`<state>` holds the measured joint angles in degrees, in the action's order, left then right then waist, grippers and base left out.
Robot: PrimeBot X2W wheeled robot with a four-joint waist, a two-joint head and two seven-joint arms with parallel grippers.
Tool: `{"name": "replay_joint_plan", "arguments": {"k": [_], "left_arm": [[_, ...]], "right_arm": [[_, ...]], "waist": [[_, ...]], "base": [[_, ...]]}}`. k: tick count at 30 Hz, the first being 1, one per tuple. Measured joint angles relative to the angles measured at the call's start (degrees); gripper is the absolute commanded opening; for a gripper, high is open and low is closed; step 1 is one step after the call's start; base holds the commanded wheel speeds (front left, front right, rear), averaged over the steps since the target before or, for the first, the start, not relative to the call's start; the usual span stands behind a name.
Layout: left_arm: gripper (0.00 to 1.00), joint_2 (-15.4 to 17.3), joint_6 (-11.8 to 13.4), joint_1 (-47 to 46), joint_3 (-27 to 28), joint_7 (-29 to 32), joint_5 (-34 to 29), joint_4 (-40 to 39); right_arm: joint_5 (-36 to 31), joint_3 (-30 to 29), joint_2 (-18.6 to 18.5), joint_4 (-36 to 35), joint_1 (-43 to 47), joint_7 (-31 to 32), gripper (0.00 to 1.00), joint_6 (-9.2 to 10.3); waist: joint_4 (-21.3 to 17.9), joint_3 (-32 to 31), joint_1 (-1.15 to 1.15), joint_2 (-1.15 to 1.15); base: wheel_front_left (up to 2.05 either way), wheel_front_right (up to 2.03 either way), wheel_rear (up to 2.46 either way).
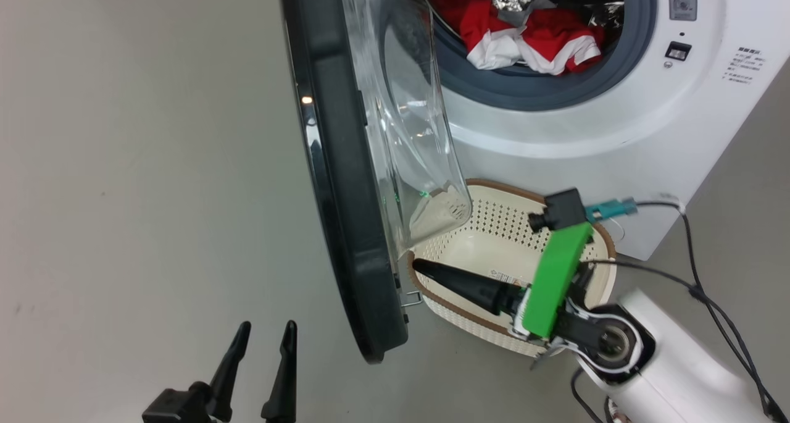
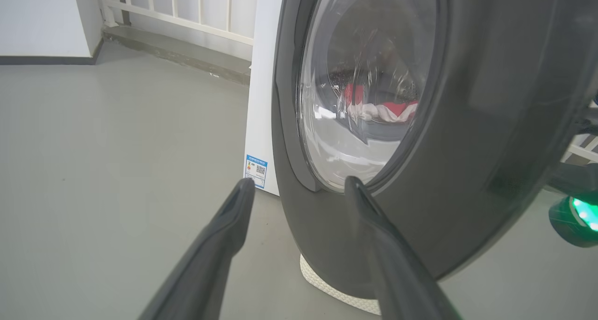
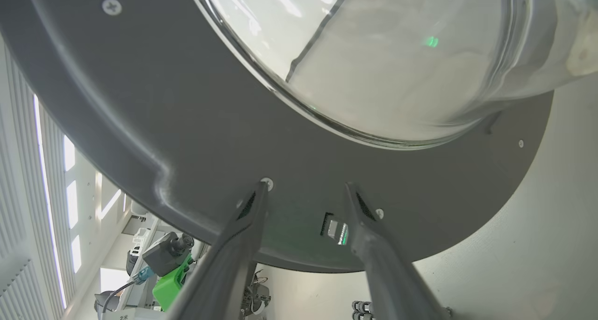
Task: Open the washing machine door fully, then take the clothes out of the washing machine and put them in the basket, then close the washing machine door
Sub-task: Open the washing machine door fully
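— Grippers, nearest first?
— Left gripper [image 1: 268, 327] low at the near left, over bare grey floor [image 1: 123, 163]. Fingers spread wide, gripping nothing. Pointing, in its own wrist view, at the outer face of the washing machine door [image 1: 345, 194]; near it, apart from it.
— And the other?
— Right gripper [image 3: 307, 185] released as well, fingers parted, nothing between them. Reaching across the basket [image 1: 494, 225] toward the door's inner face, tips just beside the dark rim below the bulging glass window [image 1: 407, 120]. Touching or not: cannot tell.
— Door itself?
— Swung out, seen edge-on in the head view, lower part covering the basket's left end.
— Basket?
— On the floor, just before the washing machine [image 1: 617, 120], paper label [image 1: 503, 276] showing on its bottom.
— Clothes?
— Red-and-white clothes [image 1: 531, 34] heaped inside the machine's mouth, behind the grey rubber ring [image 1: 494, 89].
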<state>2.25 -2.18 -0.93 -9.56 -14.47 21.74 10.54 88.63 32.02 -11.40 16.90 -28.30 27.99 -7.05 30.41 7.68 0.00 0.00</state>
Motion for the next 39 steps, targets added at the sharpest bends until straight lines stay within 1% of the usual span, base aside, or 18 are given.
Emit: {"name": "replay_joint_plan", "arguments": {"k": [8,13,17,20,24,30,32,34,35,36,39], "left_arm": [[1.00,0.02,-1.37,-0.02,0.53,0.00,-1.10,1.43],[1.00,0.01,-1.40,-0.07,1.35,0.00,-1.14,1.67],[1.00,0.01,-1.46,-0.07,1.93,0.00,-1.66,1.70],[1.00,0.01,-1.46,-0.07,2.15,0.00,-1.69,1.69],[1.00,0.02,-1.46,-0.06,2.53,0.00,-1.69,1.70],[1.00,0.01,-1.47,-0.05,3.03,0.00,-1.70,1.78],[1.00,0.01,-1.47,-0.05,3.15,0.00,-1.88,1.88],[1.00,0.01,-1.47,-0.05,3.30,0.00,-2.11,1.89],[1.00,0.01,-1.47,-0.05,3.36,0.00,-2.11,1.89],[1.00,0.01,-1.47,-0.04,3.44,0.00,-2.12,1.89],[1.00,0.01,-1.47,-0.03,3.56,0.00,-2.18,1.87]], "right_arm": [[0.08,-1.99,-2.02,0.02,6.93,-5.94,1.00,0.00],[0.07,-3.72,-3.70,0.04,10.84,-9.64,1.00,0.00],[-1.08,-4.34,-5.09,0.26,13.43,-14.13,1.00,0.00],[-3.98,-4.34,-6.36,1.00,14.87,-18.80,1.00,0.00],[-7.89,-2.78,-7.94,2.11,16.27,-25.92,1.00,0.00],[-14.58,1.76,-10.16,4.08,16.40,-38.16,1.00,0.00],[-17.35,2.96,-10.89,5.09,16.33,-40.83,1.00,0.00],[-20.73,3.39,-11.26,6.21,16.19,-41.99,1.00,0.00],[-22.02,3.14,-11.24,6.46,16.15,-42.19,1.00,0.00],[-23.56,1.53,-10.77,6.45,16.17,-42.19,1.00,0.00],[-30.67,-4.69,-9.35,5.16,16.19,-42.20,1.00,0.00]], "waist": [[-1.01,-1.53,0.00,0.00],[-2.06,-1.71,0.00,0.00],[-2.73,-1.87,0.00,0.00],[-3.11,-2.03,0.00,0.00],[-3.63,-2.22,0.00,0.00],[-4.44,-2.43,0.00,0.00],[-4.65,-2.55,0.00,0.00],[-4.83,-2.65,0.00,0.00],[-4.91,-2.70,0.00,0.00],[-5.00,-2.71,0.00,0.00],[-5.25,-2.66,0.00,0.00]], "base": [[0.00,0.00,0.00],[0.00,0.00,0.00],[0.00,0.00,0.00],[0.00,0.00,0.00],[0.00,0.00,0.00],[0.00,0.00,0.00],[0.00,0.00,0.00],[0.00,0.00,0.00],[0.00,0.00,0.00],[0.00,0.00,0.00],[0.00,0.00,0.00]]}}
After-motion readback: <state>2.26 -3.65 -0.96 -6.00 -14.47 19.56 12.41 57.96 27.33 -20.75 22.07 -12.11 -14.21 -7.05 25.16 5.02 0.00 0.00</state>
